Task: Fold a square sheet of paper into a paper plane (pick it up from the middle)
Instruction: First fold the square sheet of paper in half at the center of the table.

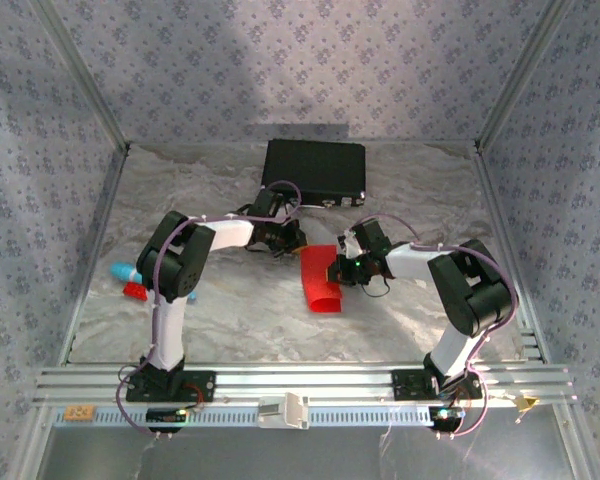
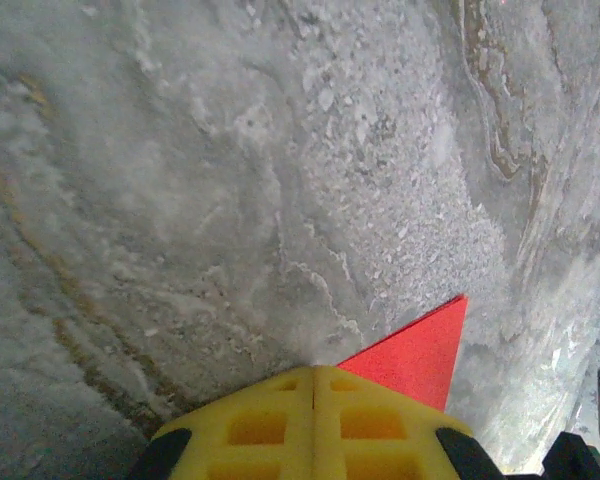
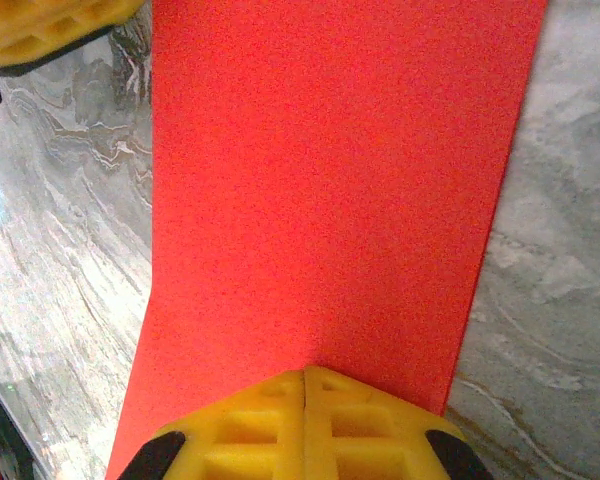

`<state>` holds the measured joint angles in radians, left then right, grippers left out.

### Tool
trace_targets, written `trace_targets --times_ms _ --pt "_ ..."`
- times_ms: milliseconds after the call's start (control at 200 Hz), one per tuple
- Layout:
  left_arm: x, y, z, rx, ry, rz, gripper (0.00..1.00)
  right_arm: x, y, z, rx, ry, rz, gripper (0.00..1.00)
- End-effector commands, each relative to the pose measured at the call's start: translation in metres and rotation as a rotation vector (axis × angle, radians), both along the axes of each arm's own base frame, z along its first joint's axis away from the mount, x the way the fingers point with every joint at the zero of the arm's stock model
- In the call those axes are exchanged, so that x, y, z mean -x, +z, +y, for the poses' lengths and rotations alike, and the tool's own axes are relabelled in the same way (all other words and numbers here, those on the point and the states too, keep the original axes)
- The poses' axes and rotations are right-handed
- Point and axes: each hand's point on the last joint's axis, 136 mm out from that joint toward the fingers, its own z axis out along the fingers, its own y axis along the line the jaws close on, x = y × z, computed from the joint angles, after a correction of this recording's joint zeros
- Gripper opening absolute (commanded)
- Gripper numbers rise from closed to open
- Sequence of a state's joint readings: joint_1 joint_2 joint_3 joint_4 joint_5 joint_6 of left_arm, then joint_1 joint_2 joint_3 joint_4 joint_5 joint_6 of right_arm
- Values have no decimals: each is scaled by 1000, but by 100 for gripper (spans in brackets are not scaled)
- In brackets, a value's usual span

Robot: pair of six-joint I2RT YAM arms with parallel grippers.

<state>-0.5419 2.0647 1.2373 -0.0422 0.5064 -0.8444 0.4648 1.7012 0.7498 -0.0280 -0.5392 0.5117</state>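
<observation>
Paper (image 1: pixel 320 282) lies at tabletop centre, its near end curled. Right tool (image 3: pixel 306 372), fingers together, is over its right edge. Left tool (image 2: pixel 314 370), fingers together, meets its far corner.

The square sheet of paper (image 3: pixel 330 200) is bright red all over, with no marks. The counter (image 1: pixel 230 320) is grey and white with swirly marble lines and some brownish streaks. The case (image 1: pixel 314 170) is black. The walls (image 1: pixel 280 60) are pale bluish-purple with a small repeated pattern, maybe tiny flowers. The left gripper (image 2: pixel 313 372) and right gripper (image 3: pixel 305 372) are yellow with black corners. The arms (image 1: pixel 225 235) are black and white. One small object (image 1: pixel 123 270) is turquoise, and a little block (image 1: pixel 135 291) is red.
</observation>
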Motion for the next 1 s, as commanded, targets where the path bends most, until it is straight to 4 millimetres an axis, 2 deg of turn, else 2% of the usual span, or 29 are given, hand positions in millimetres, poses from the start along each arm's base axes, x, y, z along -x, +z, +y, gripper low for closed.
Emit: trace_targets --times_ms 0,120,310,470,585,695,854,994 --pt "-16 -16 27 -129 100 7 0 35 -39 -34 148 -35 149 0" --pt "-15 -9 28 -132 97 1 0 35 -37 -34 140 -40 145 0" --pt "-17 14 23 -100 85 -45 0 34 -39 -34 138 -48 147 0" --pt "-6 34 15 -79 36 -86 1 33 -39 -36 145 -55 144 0" --pt "14 49 1 -40 -41 -102 2 33 -39 -37 151 -67 142 0" --pt "41 53 -14 12 -120 -79 1 32 -39 -38 155 -72 140 0" --pt "85 43 -26 129 -181 17 2 33 -40 -40 163 -75 141 0" --pt "104 41 -29 152 -206 42 2 33 -41 -40 165 -74 144 0"
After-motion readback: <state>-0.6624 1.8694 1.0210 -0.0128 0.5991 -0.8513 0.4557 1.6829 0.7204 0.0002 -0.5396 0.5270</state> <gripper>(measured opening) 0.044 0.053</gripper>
